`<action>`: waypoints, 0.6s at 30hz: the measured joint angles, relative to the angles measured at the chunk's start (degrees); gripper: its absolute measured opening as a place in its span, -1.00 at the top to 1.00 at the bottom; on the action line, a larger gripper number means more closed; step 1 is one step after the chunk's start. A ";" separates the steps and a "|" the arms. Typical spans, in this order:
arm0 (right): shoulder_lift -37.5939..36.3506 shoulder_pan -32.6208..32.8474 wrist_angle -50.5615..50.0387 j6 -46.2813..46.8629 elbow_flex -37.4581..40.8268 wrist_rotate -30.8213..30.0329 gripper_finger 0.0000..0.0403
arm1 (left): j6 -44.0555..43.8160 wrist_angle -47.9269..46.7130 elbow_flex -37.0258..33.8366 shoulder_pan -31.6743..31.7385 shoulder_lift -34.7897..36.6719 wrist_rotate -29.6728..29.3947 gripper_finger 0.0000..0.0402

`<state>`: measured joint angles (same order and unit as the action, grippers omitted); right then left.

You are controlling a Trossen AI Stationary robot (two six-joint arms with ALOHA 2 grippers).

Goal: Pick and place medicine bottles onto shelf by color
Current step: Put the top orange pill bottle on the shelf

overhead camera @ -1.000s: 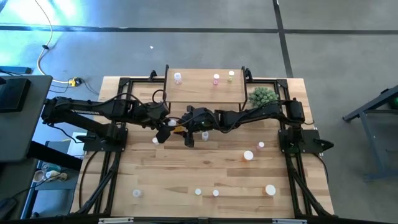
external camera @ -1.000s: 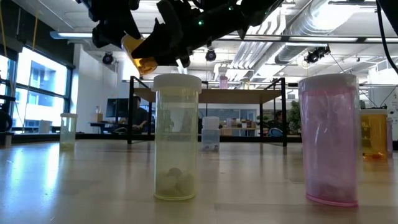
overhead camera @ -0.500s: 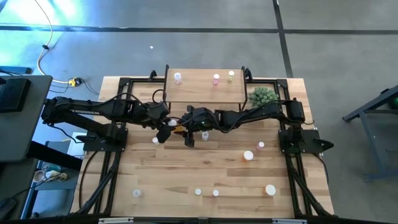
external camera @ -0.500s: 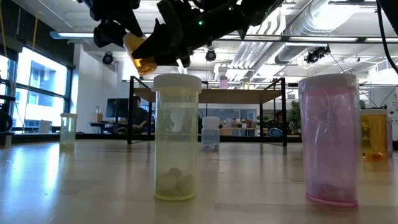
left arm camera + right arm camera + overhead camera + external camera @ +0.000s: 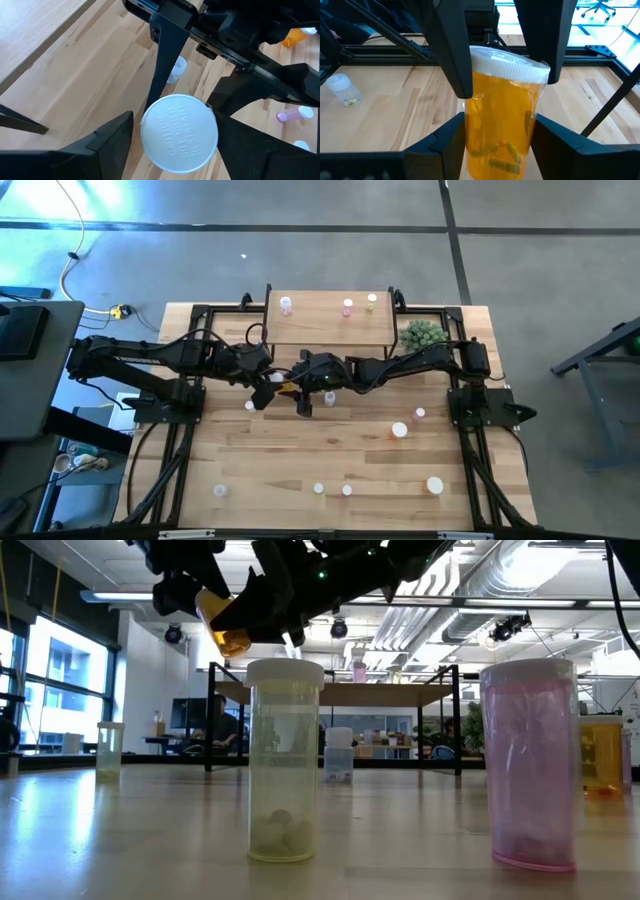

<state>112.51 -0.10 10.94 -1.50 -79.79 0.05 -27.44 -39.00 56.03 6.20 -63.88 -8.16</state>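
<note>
An orange medicine bottle with a white cap hangs in the air between my two grippers, just in front of the shelf. It also shows in the low view. My left gripper comes at it from the table's left and my right gripper from the right. Only the right one is shut on it. Three bottles stand on the shelf: clear, pink and yellow-green. My left gripper has opened around the orange bottle's cap end, one finger on each side; the cap's top faces its wrist camera. The fingers come at a slant from the table's left. The bottle is tilted and clear of the table. My right gripper pinches the bottle's orange body, below the cap, between its two fingers. The fingers come roughly level from the table's right. The bottle's bottom end lies out of its wrist view.
Loose bottles stand or lie on the table: two beside the grippers, two at the right, several near the front edge. A green spiky plant stands right of the shelf. A yellow-green bottle and a pink one stand close to the low camera.
Both grippers have stayed in place with the orange bottle between them; the bottle stays tilted and clear of the table.
</note>
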 joint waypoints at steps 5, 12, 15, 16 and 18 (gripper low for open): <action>0.00 0.02 -0.35 0.00 0.00 0.02 0.07 | 0.19 -0.09 0.00 0.17 0.00 0.81 -0.31; 0.00 0.02 -0.34 0.00 0.00 0.02 0.07 | 1.75 -0.13 0.00 0.15 0.00 1.95 -0.31; 0.00 0.02 -0.33 0.00 0.00 0.02 0.07 | 1.73 -0.13 0.00 0.15 0.00 1.95 -0.31; 0.00 0.02 -0.33 0.00 0.00 0.02 0.07 | 1.76 -0.13 0.00 0.15 0.00 1.89 -0.31; 0.00 0.02 -0.33 0.00 0.00 0.02 0.07 | 2.19 -0.13 0.00 0.15 0.00 1.33 -0.31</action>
<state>112.51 -0.08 10.61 -1.50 -79.79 0.08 -25.26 -39.13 56.03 6.35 -63.88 -6.83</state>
